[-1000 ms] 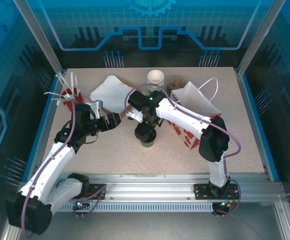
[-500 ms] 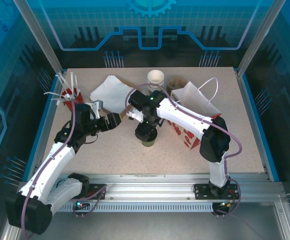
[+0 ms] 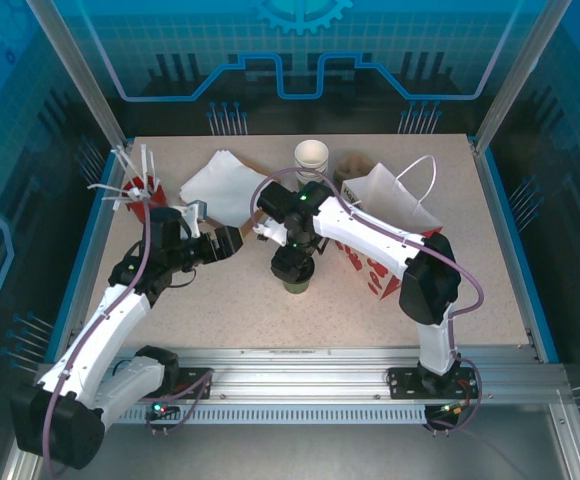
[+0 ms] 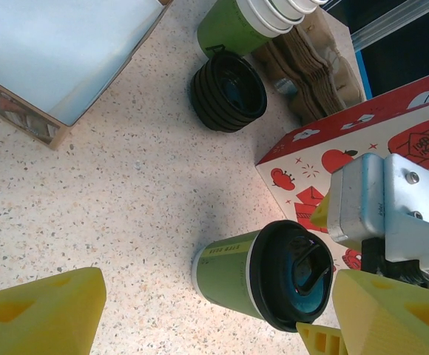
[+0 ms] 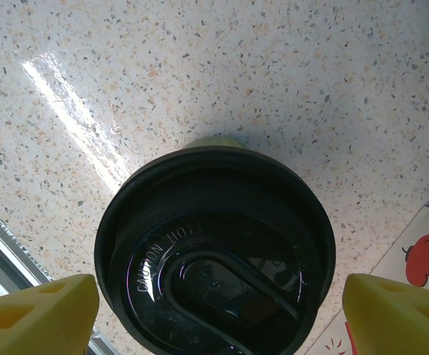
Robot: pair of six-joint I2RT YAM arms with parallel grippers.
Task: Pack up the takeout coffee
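As the right tool (image 5: 214,314) gapes, the takeout coffee (image 5: 214,244) stands centred beneath it.

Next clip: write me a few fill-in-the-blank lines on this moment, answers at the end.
The takeout coffee stands upright under the right tool; its lid is ____.
The left tool holds nothing, its jaws ____.
Beside the stack of lidless cups lies a loose stack of black ____.
The gift bag is printed with red ____.
Missing: black; open; lids; apples.
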